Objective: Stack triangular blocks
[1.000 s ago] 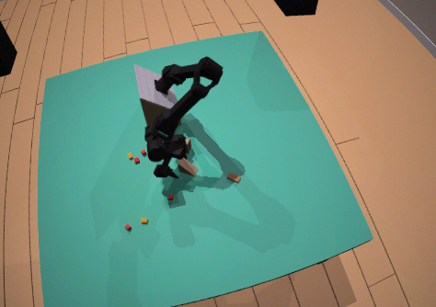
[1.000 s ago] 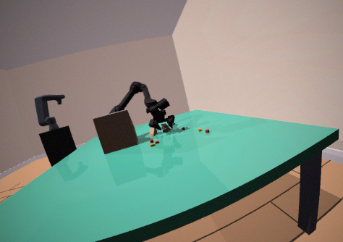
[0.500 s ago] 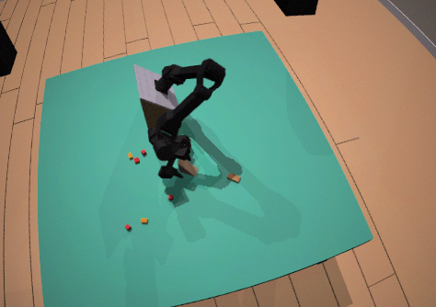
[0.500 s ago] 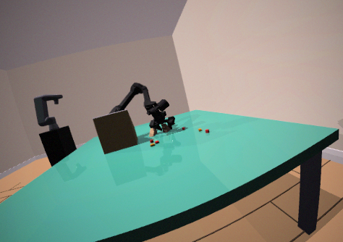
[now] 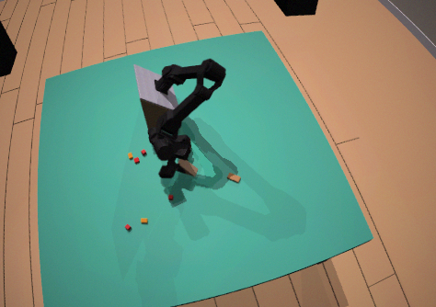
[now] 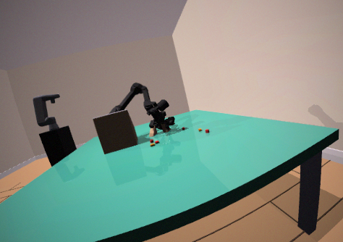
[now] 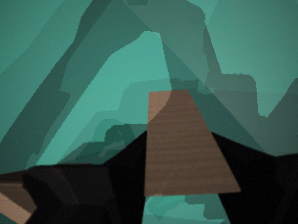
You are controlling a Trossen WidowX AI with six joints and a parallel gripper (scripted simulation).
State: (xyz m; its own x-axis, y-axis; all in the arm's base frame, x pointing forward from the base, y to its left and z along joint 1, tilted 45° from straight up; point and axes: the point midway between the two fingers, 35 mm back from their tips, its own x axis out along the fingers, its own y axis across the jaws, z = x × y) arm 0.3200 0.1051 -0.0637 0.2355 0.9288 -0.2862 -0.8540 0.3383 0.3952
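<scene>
A brown wooden triangular block point(image 5: 188, 167) point(image 6: 166, 130) point(image 7: 182, 150) lies between the fingers, low at the table; any gap beneath it cannot be made out. My gripper point(image 5: 178, 162) point(image 6: 165, 126) point(image 7: 172, 134) is shut on this block, with one black finger against each side in the wrist view. The other triangular block point(image 6: 153, 132) point(image 7: 14, 205) is a lighter tan and stands close beside the gripper, on the big box's side. It is cut off at the lower left of the wrist view and hidden by the arm in the top view.
A large box point(image 5: 154, 87) point(image 6: 116, 132) stands behind the gripper, near the arm. A small orange-brown block point(image 5: 234, 177) lies to the right in the top view. Small red and orange pieces lie around, including a red cube point(image 5: 170, 198) near the gripper and an orange piece point(image 5: 144, 221).
</scene>
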